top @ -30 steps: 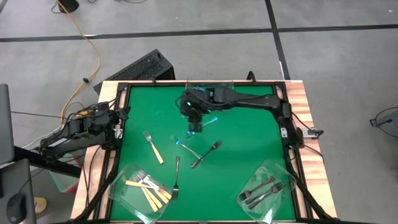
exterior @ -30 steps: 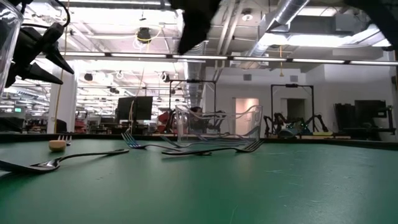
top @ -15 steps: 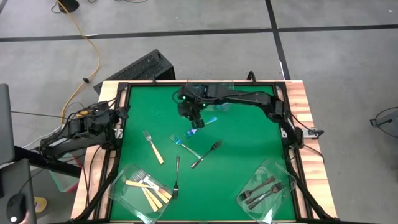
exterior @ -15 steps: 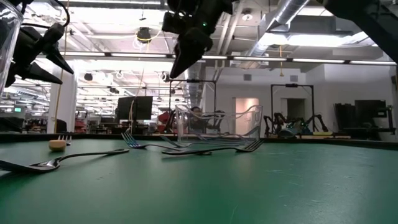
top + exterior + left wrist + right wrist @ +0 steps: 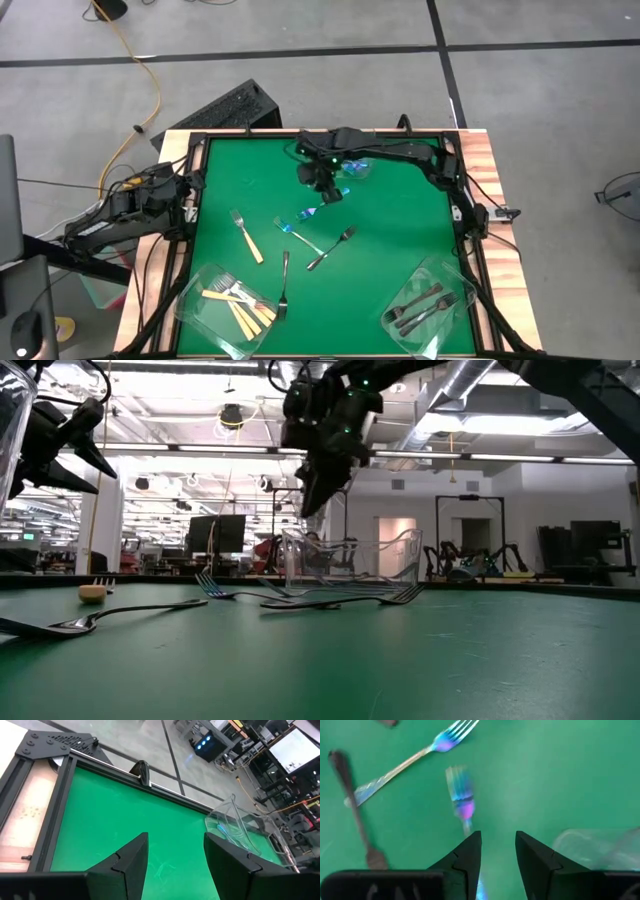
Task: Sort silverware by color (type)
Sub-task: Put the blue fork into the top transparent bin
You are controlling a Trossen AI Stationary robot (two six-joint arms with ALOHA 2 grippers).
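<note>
My right gripper hovers over the far middle of the green table, closing above a blue fork whose tines point out past the fingertips. It is just beside a clear tub at the far edge. A second blue-tipped fork, a dark fork, another dark fork and a tan-handled fork lie flat on the table. My left gripper waits open at the table's left edge. My right gripper is still above the blue fork's handle, not yet gripping it, coming from above with the fingers along the fork. The handle runs back below the fingers and the blurred tines stick out ahead. In the low view the fingertips are well above the table.
A clear tub at the near left holds tan-handled forks, and one at the near right holds dark forks. A black frame rims the table. Bare green surface lies to the right of the loose forks.
My right gripper has shifted a little toward the table's right and far edge, closer to the far clear tub, and has turned about. In the low view it now shows lower and in front of that tub. The left arm has kept still.
</note>
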